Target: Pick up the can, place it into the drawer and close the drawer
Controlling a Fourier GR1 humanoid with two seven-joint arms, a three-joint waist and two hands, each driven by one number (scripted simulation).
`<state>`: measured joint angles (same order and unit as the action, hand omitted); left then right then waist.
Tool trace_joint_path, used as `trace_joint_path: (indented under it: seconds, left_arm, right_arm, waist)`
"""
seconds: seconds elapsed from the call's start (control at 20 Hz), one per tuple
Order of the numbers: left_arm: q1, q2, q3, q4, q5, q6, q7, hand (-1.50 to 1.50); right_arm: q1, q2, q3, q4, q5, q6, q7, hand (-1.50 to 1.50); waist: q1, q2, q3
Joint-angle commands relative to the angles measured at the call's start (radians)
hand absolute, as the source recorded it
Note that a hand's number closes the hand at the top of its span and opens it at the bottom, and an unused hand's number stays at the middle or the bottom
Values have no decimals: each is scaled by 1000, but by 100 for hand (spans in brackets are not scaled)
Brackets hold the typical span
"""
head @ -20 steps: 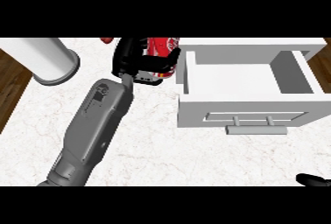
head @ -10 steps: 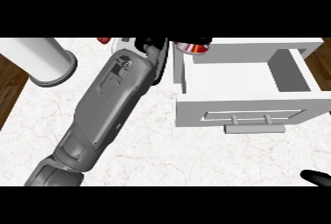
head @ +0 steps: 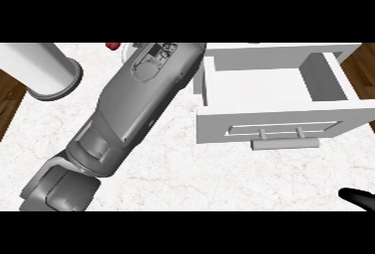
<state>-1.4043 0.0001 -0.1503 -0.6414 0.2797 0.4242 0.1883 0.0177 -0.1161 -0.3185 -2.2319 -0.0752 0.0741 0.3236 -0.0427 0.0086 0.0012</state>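
White marble-veined table (head: 190,173) fills most of view; dark brown wood floor (head: 11,106) shows at left edge and upper right corner. White cylindrical container (head: 47,69) stands at table's upper left. Open white box-shaped drawer (head: 278,99) with bar handle sits at right, inside bare. Grey left forearm (head: 135,106) stretches diagonally toward top edge, left hand out of view there. Red can (head: 113,46) out of view; another red object: only small sliver visible at top edge, just left of forearm's end, outside drawer. Black right hand (head: 360,198) at lower right corner; fingers' state cannot tell.
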Motion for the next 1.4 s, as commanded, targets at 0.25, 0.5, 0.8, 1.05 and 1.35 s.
trace_joint_path:
  seconds: [0.25,0.5,0.8,1.05,1.35]
  left_arm:
    - [-124,0,-60,220,90,26,-63,150]
    - [-227,0,-103,264,119,119,-33,150]
    - [-213,0,-146,304,171,199,-77,-150]
    - [-220,0,-171,320,203,236,-97,-150]
    - [-248,0,-141,343,251,228,-114,-150]
  right_arm:
    - [-4,1,5,-16,-27,8,8,-150]
    - [-29,-51,-20,-23,-49,22,63,-150]
    - [-53,-10,41,9,8,-2,34,-150]
    - [-107,-79,46,-10,55,16,48,-150]
    - [-112,-102,108,26,166,49,-48,-150]
  waist:
    - [-30,8,1]
    - [-51,10,2]
    - [-55,16,2]
    - [-75,21,2]
    - [-56,24,3]
